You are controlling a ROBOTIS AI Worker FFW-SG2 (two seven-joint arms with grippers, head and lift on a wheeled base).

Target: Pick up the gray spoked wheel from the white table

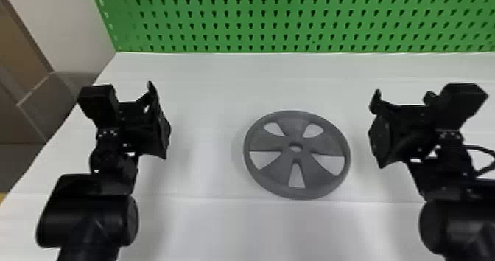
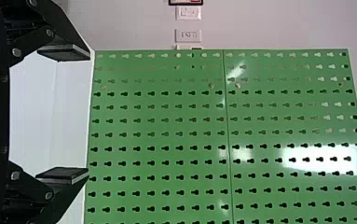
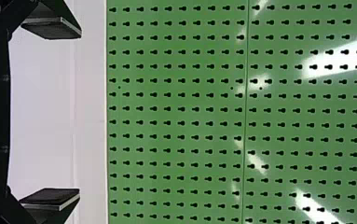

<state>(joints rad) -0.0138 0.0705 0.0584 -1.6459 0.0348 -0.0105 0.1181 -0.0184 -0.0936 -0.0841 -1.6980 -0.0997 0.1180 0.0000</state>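
I see green pegboard [image 1: 294,20], holes in rows, glare patches on it. Pale wall [image 2: 283,23] beside pegboard, carrying white plates [image 2: 188,13]. Brown panel [image 1: 20,54] well left of pegboard.

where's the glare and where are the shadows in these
Left wrist view: bright white reflections on the green pegboard; right wrist view: slanting bright streaks on that same pegboard; head view: a soft, faint shadow on the white table along the left side of the gray spoked wheel.
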